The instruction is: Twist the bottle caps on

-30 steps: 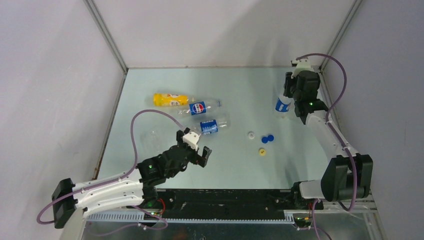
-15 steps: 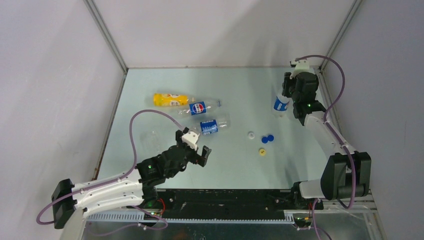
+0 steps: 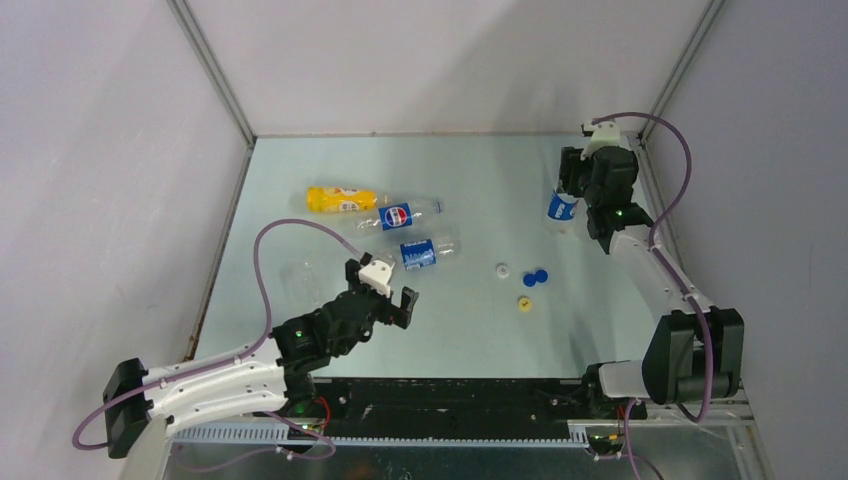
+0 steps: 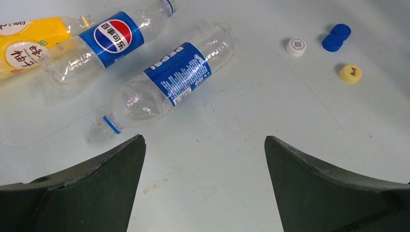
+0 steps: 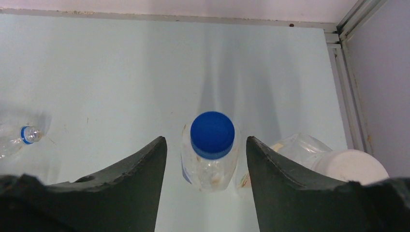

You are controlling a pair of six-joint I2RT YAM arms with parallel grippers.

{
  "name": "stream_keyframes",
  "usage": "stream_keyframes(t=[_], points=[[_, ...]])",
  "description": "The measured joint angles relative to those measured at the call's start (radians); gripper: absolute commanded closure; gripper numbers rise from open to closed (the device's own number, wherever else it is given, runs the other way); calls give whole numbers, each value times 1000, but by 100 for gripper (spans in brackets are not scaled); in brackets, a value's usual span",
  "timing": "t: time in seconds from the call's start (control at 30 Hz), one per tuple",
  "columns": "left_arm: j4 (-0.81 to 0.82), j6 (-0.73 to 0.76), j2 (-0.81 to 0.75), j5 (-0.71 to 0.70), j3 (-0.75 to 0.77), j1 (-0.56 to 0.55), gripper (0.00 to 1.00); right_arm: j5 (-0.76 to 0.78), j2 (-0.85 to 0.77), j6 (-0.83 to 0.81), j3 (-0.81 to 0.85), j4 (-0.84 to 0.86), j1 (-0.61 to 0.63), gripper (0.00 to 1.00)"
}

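A clear bottle with a blue label (image 5: 210, 164) stands upright at the far right with a blue cap (image 5: 212, 133) on it. My right gripper (image 5: 207, 140) is open, its jaws on either side of this bottle and apart from it; in the top view the gripper (image 3: 570, 186) is over the bottle (image 3: 562, 208). My left gripper (image 4: 204, 138) is open and empty, just short of a lying blue-label bottle (image 4: 169, 79). Loose white (image 4: 296, 46), blue (image 4: 336, 36) and yellow (image 4: 350, 73) caps lie on the table.
A second blue-label bottle (image 4: 109, 38) and a yellow-orange bottle (image 4: 29, 46) lie behind. An unlabelled clear bottle (image 3: 300, 275) lies at the left. A white-capped bottle (image 5: 350, 166) stands by the right wall rail (image 5: 345, 92).
My right gripper has opened wider around the standing bottle. My left gripper has moved a little left and forward.
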Motion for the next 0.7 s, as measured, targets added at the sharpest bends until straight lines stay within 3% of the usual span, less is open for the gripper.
stream_keyframes(t=[0.2,0.23,0.3,0.7], points=[[-1,-10,0,-23,0,0,0,1,-31,-1,-2,-9,0,22],[-1,-14,0,-25,0,0,0,2,-42,-2,-2,-17,0,6],[-2,-15,0,-28,0,0,0,1,-72,-1,-2,-43,0,1],[-90,-14,45,-48,98,4,0,-90,-453,81,-2,-224,0,1]])
